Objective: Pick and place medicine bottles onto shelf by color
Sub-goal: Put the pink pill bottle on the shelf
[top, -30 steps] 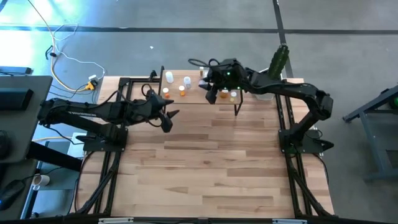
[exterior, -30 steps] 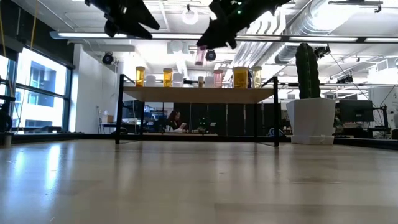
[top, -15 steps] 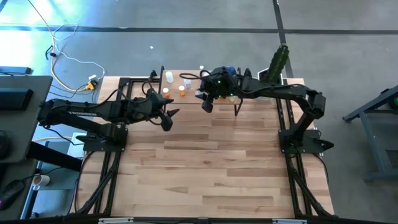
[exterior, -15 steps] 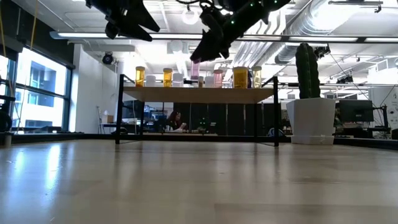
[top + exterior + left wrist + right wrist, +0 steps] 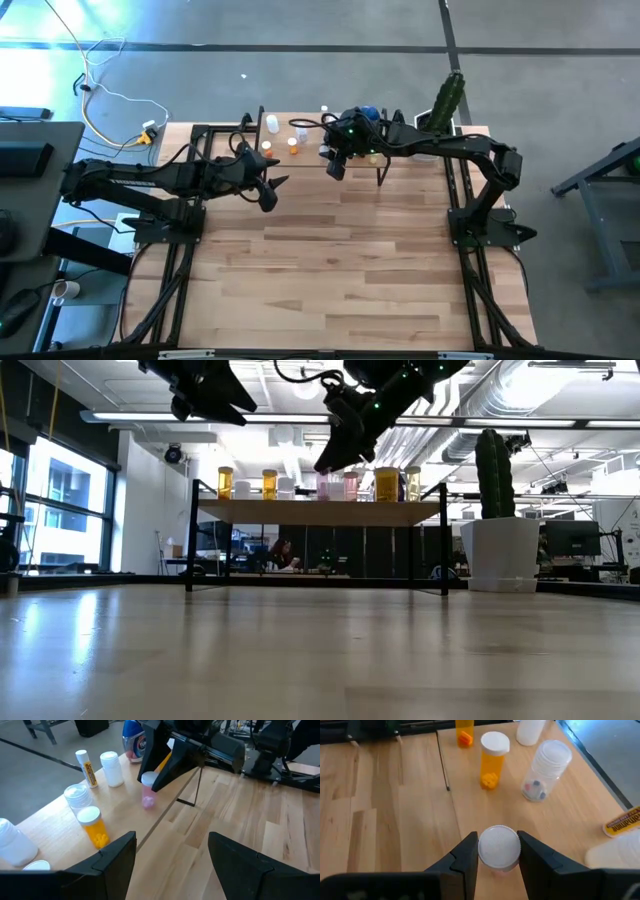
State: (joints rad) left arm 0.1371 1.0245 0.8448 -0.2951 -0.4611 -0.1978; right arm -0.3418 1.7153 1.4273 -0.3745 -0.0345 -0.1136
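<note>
My right claw [image 5: 495, 851] was closed on a small pinkish medicine bottle with a white ribbed cap [image 5: 148, 790], one finger [image 5: 466, 857] pressed to each side of the cap. A second before, I had carried this bottle high above the low light-wood shelf on thin black legs [image 5: 318, 512]. Half a second before, it had dropped to just over the shelf top. At this moment its base stood at the shelf surface, near the front edge and about midway along the shelf, with my claw around it.

Beside it on the shelf stood an orange bottle with a white cap [image 5: 492, 759], a clear jar with a ribbed lid [image 5: 546, 769] and, farther along, another orange bottle [image 5: 94, 825]. In the low view, amber bottles [image 5: 225, 482] lined the shelf's left part, a pinkish one [image 5: 350, 485] stood just beside my claw, and a wider amber one [image 5: 386, 484] stood to its right.

My left claw [image 5: 272, 190] hung with its fingers spread apart and holding nothing, above the wooden desk [image 5: 340, 270] just in front of the shelf's left end. It had not moved over the second. A white pot with a green cactus [image 5: 497, 530] stood at the desk's right rear corner.
</note>
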